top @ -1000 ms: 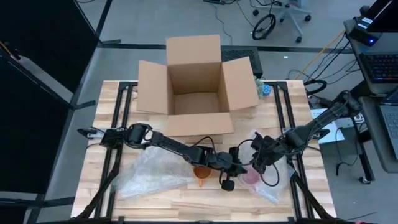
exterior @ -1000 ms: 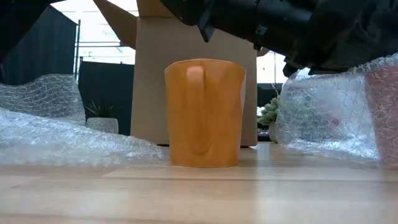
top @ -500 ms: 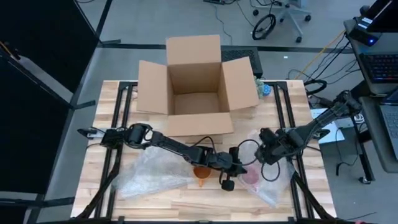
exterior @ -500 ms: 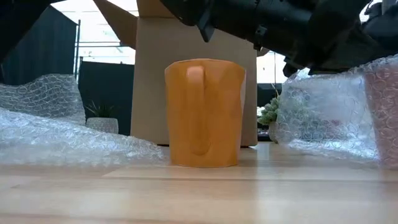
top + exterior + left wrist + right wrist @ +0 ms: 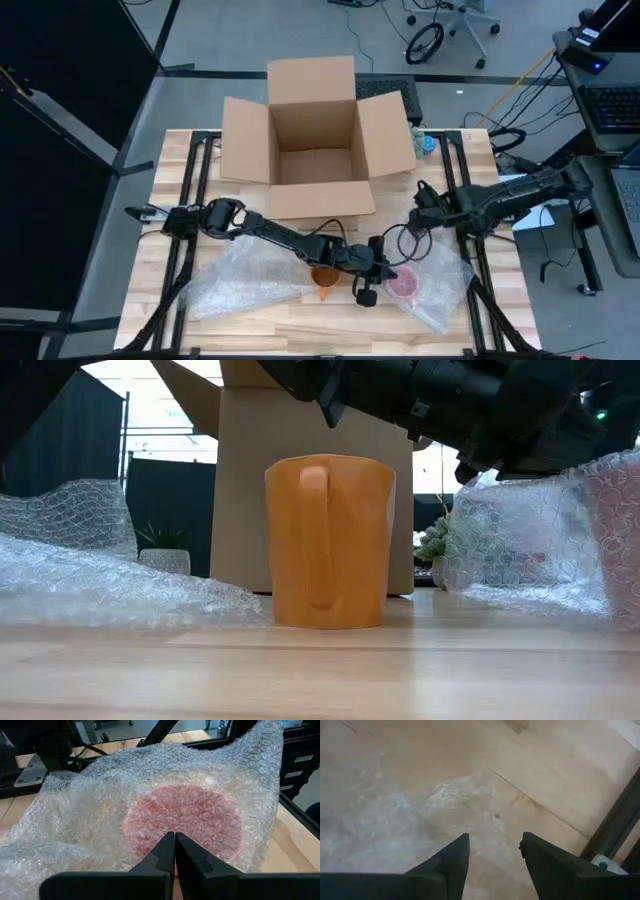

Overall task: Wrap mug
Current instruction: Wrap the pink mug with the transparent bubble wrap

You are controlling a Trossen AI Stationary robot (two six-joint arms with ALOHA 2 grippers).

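A pink mug (image 5: 403, 284) stands near the table's front, draped in a sheet of bubble wrap (image 5: 445, 280); the left wrist view shows it as a pink disc (image 5: 185, 822) under the wrap (image 5: 100, 805). An orange mug (image 5: 328, 540) stands bare and upright just left of it (image 5: 323, 277). My left gripper (image 5: 174, 842) is shut, with its tips at the wrapped pink mug (image 5: 378, 276). My right gripper (image 5: 495, 850) is open over the wrap's far edge (image 5: 420, 207), holding nothing. My left gripper's shut fingertips (image 5: 170, 845) meet the bubble wrap where it covers the pink mug's top, slanting down from the table's left. The tips hide whether a layer sits between them. The mug stands on the table under the wrap.
An open cardboard box (image 5: 315, 150) stands at the table's far middle. A second sheet of bubble wrap (image 5: 240, 275) lies at the front left, under my left arm. A small plant (image 5: 425, 143) sits by the box's right flap. Cables loop near my right arm (image 5: 400, 240).
My right gripper has drawn back from the wrapped pink mug toward the table's far edge, and its arm has swung out to the right. My left gripper and both mugs have stayed where they were.
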